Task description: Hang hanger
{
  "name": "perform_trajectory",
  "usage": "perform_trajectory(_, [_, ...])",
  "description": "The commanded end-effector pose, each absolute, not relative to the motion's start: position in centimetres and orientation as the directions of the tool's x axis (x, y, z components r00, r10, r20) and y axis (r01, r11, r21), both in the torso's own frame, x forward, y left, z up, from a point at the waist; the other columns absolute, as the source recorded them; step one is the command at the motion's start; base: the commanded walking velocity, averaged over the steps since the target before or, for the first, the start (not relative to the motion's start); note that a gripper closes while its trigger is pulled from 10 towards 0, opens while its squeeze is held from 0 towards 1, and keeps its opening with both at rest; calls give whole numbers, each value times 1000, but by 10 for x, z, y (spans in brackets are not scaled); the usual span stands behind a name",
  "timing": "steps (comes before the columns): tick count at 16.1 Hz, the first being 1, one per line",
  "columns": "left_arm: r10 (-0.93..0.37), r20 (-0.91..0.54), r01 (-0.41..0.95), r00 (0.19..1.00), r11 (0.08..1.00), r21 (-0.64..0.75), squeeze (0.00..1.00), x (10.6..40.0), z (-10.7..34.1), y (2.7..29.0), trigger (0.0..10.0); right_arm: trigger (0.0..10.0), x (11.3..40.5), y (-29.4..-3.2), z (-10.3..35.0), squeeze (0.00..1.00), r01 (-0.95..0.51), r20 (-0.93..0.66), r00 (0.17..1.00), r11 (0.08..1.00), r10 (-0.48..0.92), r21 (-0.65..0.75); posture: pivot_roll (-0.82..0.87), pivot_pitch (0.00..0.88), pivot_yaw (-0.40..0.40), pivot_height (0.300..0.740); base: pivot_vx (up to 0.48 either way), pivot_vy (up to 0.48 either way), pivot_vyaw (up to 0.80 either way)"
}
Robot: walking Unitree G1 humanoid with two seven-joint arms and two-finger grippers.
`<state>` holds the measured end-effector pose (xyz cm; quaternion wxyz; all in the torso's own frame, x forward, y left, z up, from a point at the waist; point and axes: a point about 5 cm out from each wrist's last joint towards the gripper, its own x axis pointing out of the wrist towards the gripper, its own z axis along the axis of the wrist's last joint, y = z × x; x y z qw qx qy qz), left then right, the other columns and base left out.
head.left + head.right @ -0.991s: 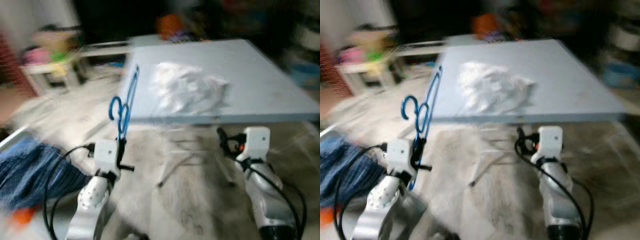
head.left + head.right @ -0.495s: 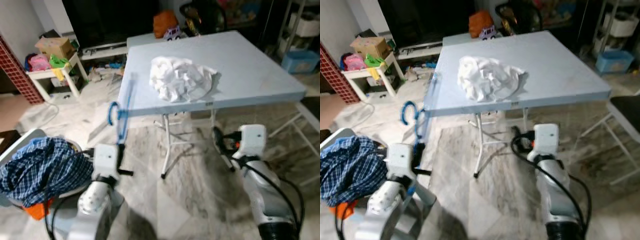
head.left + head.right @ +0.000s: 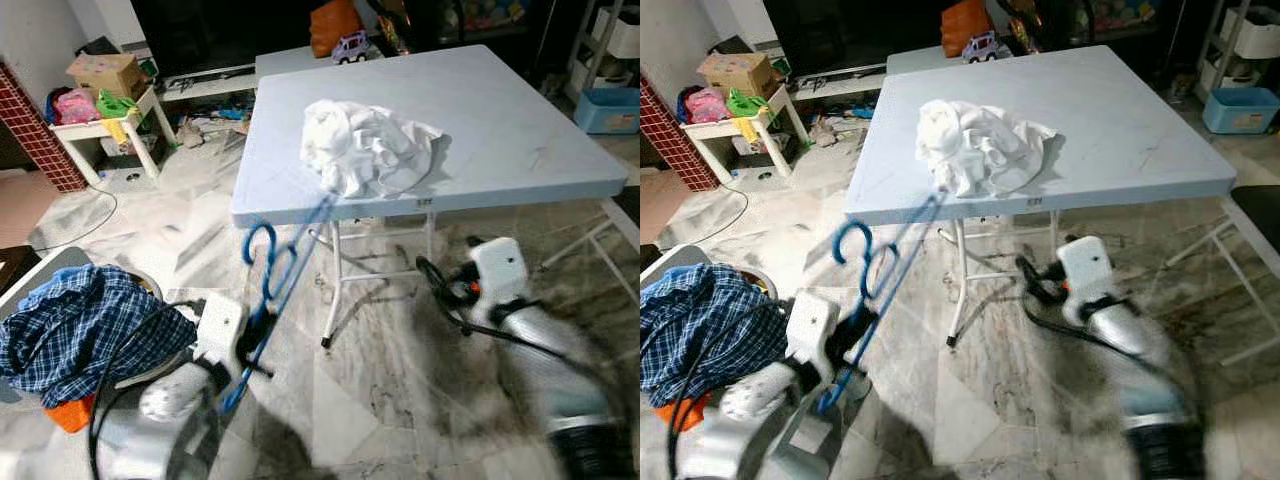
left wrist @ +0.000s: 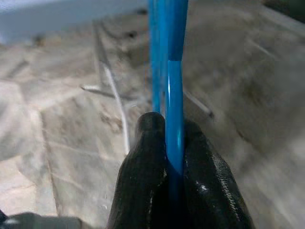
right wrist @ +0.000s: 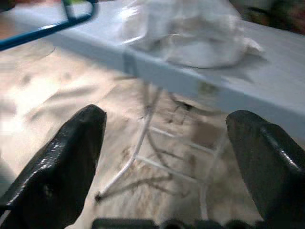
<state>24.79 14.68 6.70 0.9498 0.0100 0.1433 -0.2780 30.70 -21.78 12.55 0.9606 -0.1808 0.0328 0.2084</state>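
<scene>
Blue hanger (image 3: 277, 290) before table (image 3: 520, 150) bearing white cloth (image 3: 368, 148).

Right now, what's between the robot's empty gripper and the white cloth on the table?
Only bare marble floor and the table's edge lie between the open right gripper and the white cloth, seen in the right eye view.

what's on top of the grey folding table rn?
A crumpled white garment lies on the grey folding table near its front edge; whatever is under the cloth is covered. The left gripper holds the blue hanger at about table height, in front.
</scene>
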Motion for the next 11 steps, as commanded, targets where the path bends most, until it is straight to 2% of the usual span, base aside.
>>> perform_trajectory(1, [-610,-309,615,730,783,-92,0,240,62,144,10000,10000,308,-213,135,0,-530,-143,845,765,516,-366,-121,0,113,740,0,0,0])
perform_trajectory(2, [-638,-323,646,699,757,-98,0,236,60,144,10000,10000,308,-215,138,0,-562,-160,822,735,546,-379,-121,0,113,740,0,0,0])
perform_trajectory(3, [-712,-357,726,604,677,-123,0,226,56,141,10000,10000,309,-219,141,0,-615,-215,780,655,588,-438,-122,0,117,740,0,0,0])
perform_trajectory(4, [-745,-379,767,549,629,-126,0,220,53,140,10000,10000,308,-218,143,0,-675,-264,723,574,638,-463,-121,0,118,740,0,0,0])
perform_trajectory(5, [-757,-389,792,525,602,-103,0,219,52,140,10000,10000,305,-215,143,0,-734,-318,659,491,682,-469,-122,0,121,740,0,0,0])
perform_trajectory(8, [-792,-420,865,444,501,-30,0,221,55,143,10000,10000,299,-206,139,0,-892,-501,394,188,770,-411,-116,0,124,740,0,0,0])
perform_trajectory(11, [-798,-441,892,412,452,15,0,222,55,145,10000,10000,300,-201,143,0,-927,-581,268,41,768,-373,-114,0,127,740,0,0,0])
